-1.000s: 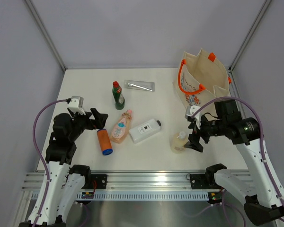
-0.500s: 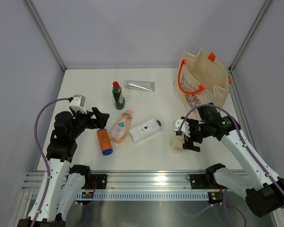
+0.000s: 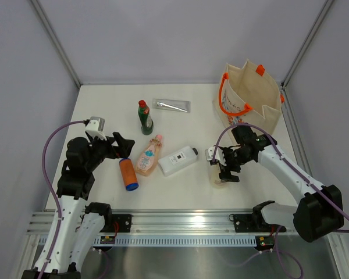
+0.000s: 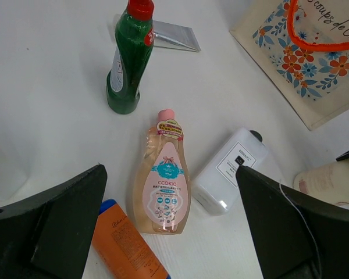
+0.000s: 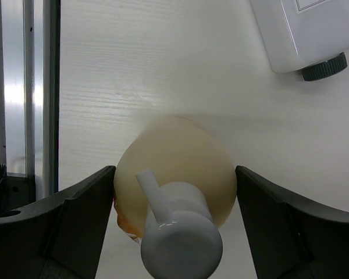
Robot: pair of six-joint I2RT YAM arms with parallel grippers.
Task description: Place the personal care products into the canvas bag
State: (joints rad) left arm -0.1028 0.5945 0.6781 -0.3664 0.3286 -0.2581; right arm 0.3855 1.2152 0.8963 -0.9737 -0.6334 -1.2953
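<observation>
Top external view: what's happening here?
The right tool straddles the upright cream-yellow pump bottle, fingers either side; a firm grip isn't clear yet. The left tool hangs open by the orange cylinder with blue cap. All six products sit on the white table; none is in the beige canvas bag with orange handles.

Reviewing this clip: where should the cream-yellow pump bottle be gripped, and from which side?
Grip the pump bottle on its round body, below the pump head, coming down from above. It stands upright, and the body is wider than the thin nozzle. The right gripper has a finger on either side of that body.
</observation>
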